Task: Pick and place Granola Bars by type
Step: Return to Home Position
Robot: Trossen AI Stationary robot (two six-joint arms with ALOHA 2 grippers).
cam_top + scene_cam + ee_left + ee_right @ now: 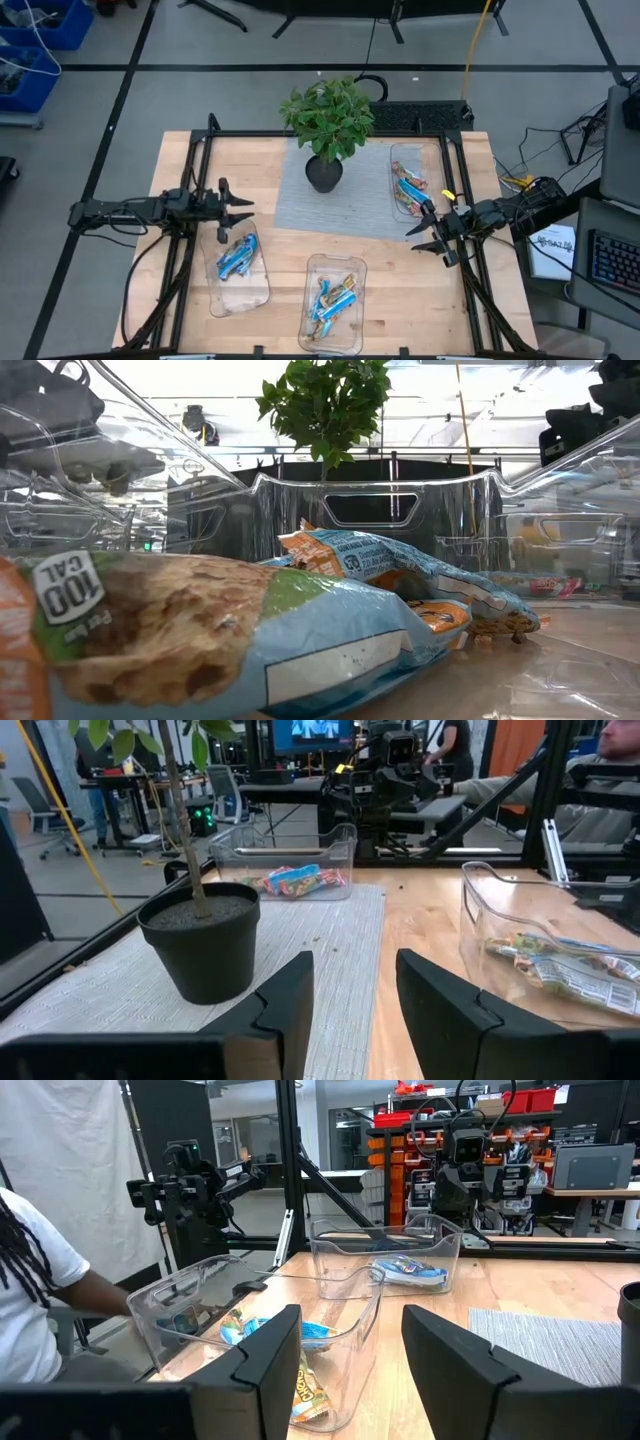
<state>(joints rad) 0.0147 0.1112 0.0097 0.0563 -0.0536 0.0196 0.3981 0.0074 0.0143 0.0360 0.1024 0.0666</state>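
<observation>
**Bars in trays, both grippers empty**

The Granola Bars lie in the left tray, middle tray and right tray on the counter; the left gripper hangs just beside the left tray, fingers spread, holding nothing; the right gripper, likewise, near the right tray.

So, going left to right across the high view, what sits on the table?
Left tray with blue bars → middle tray with mixed bars → right tray with blue-and-red bars. Potted plant, left gripper and right gripper overlap these, so unplaced.
</observation>
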